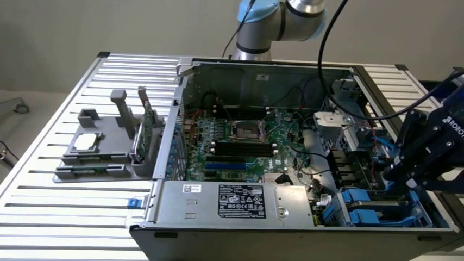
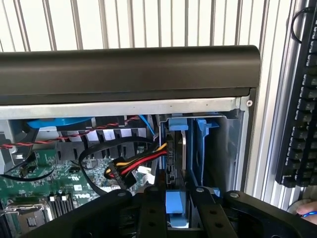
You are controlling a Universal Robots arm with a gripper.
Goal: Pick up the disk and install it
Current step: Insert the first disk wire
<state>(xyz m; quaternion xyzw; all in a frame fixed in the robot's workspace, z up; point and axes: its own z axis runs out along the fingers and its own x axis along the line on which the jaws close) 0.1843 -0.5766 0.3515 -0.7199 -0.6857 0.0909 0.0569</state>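
Observation:
The disk (image 2: pixel 184 148) stands on edge in the drive bay at the corner of the open computer case (image 1: pixel 167 163), its silver side and blue carrier (image 2: pixel 201 141) showing. My gripper (image 2: pixel 176 201) reaches down into that bay, and its black fingers (image 2: pixel 154 201) are shut on the blue part of the disk's carrier. In the exterior view my gripper (image 1: pixel 400 173) hangs over the bay at the case's near corner on the exterior view's right, just above blue carriers (image 1: pixel 362 209).
Red, yellow and black cables (image 2: pixel 133 166) hang close beside the bay. The motherboard (image 1: pixel 239 138) and power supply (image 1: pixel 232 202) fill the case. A grey fixture (image 1: pixel 101 152) with a green card stands on the exterior view's left. A keyboard (image 2: pixel 299 124) and a hand (image 2: pixel 308 210) lie outside the case.

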